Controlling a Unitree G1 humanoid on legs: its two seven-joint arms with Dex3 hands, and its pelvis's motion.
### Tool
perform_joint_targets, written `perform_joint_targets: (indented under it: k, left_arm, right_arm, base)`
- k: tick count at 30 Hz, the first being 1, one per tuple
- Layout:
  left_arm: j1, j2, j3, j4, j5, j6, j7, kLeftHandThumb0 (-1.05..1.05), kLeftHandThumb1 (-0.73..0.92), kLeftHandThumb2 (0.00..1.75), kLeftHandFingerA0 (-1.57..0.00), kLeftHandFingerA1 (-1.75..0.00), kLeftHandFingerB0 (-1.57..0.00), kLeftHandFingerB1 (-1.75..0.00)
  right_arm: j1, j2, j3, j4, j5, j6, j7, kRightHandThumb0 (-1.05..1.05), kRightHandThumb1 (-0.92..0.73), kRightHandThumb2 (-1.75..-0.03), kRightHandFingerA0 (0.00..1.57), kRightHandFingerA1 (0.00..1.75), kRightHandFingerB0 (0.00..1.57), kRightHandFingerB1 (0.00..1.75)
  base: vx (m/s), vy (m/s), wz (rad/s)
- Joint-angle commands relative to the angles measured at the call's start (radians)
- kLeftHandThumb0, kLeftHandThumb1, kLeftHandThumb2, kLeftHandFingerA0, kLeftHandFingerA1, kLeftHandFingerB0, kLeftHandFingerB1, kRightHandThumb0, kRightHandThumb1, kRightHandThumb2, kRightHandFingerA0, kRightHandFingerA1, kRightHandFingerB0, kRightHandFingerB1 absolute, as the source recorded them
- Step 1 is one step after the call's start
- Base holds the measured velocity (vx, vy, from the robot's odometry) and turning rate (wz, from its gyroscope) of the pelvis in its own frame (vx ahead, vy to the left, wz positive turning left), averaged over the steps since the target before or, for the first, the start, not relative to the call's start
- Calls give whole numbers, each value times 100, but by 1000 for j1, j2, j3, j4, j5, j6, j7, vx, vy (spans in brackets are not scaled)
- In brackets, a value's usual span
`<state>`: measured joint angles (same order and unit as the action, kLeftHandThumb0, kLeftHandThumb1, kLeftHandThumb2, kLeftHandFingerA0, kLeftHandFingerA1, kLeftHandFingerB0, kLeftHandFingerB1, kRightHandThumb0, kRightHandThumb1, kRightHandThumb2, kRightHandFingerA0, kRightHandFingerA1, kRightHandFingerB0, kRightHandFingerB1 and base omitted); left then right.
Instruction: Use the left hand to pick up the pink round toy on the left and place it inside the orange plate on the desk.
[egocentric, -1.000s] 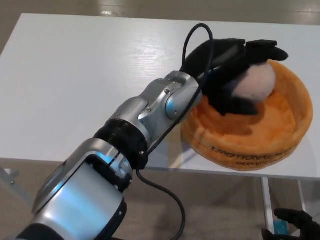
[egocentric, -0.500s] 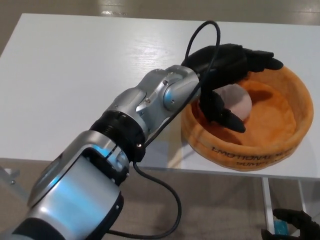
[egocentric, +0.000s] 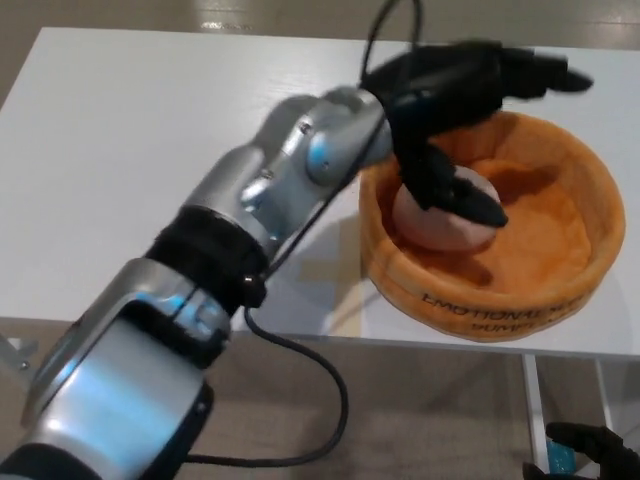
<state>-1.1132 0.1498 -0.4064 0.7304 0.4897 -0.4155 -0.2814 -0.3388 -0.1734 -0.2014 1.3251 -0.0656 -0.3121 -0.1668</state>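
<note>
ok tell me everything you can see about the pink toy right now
The pink round toy is a pale pink, soft, fuzzy-looking ball. It lies inside the orange plate, on its left part near the wall. The left hand is spread open above it; the thumb reaches down across the ball's top and hides part of it, though whether it touches is unclear. The ball's lower side rests on the plate's floor.

The left hand (egocentric: 455, 95) has opened and lifted; the pink toy (egocentric: 440, 215) now lies released in the orange plate (egocentric: 590, 250).
</note>
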Motion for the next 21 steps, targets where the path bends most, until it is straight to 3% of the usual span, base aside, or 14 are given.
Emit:
perform_joint_targets:
  k: [1, 2, 4, 5, 11, 12, 14, 15, 19, 20, 21]
  left_arm:
    - [138, 101, 95, -294, -188, 69, -192, -37, 22, 87, -1, -50, 0, -45]
    - [192, 135, 126, -386, -240, 70, -215, -81, 47, 79, -15, -38, -20, -37]
    - [253, 168, 159, -489, -294, 80, -242, -81, 47, 79, -15, -38, -20, -37]
    - [300, 187, 180, -540, -324, 69, -244, -76, 55, 58, -22, -30, -27, -30]
    - [606, 286, 291, -810, -516, 57, -283, -68, 52, 57, -28, -33, -33, -32]
    - [683, 302, 311, -859, -563, 52, -291, -67, 43, 79, -27, -45, -34, -45]
    - [759, 315, 330, -910, -605, 49, -296, -67, 43, 79, -27, -45, -34, -45]
    - [884, 337, 346, -962, -652, -4, -300, -62, 51, 57, -39, -38, -39, -35]
    - [982, 355, 363, -1009, -687, -26, -307, -62, 52, 57, -41, -38, -39, -35]
    - [1090, 363, 370, -1065, -779, 5, -335, -65, 48, 81, -41, -53, -34, -46]
    - [1120, 366, 372, -1083, -806, 15, -343, -65, 48, 81, -41, -53, -34, -46]
  right_arm:
    - [37, 4, -9, 2, 15, -2, 16, -17, -33, -89, 34, 101, 32, 104]
    - [42, 4, -10, 2, 16, -4, 18, -19, -32, -92, 35, 100, 32, 99]
    - [48, 2, -9, 2, 15, -5, 22, -19, -32, -92, 35, 100, 32, 99]
    - [50, 1, -7, 2, 12, -5, 19, -19, -30, -93, 38, 101, 32, 98]
    - [51, 0, 0, 2, 1, -4, 3, -18, -27, -94, 39, 104, 33, 104]
    - [48, -1, 1, 2, 1, -3, 1, -18, -28, -93, 39, 103, 33, 102]
    - [46, -2, 0, 2, 1, -1, 1, -18, -28, -93, 39, 103, 33, 102]
    - [43, -3, -1, 1, 3, 2, 6, -18, -31, -90, 38, 100, 33, 99]
    - [37, -5, 5, 2, -3, 8, 6, -19, -31, -91, 37, 99, 33, 98]
    - [32, -6, 6, 2, -4, 8, 5, -20, -30, -92, 39, 100, 34, 97]
    - [31, -6, 6, 2, -5, 8, 4, -20, -30, -92, 39, 100, 34, 97]
  base:
    - [0, 0, 0]
    - [0, 0, 0]
    - [0, 0, 0]
    - [0, 0, 0]
    - [0, 0, 0]
    - [0, 0, 0]
    - [0, 0, 0]
    - [0, 0, 0]
    - [0, 0, 0]
    - [0, 0, 0]
    - [0, 0, 0]
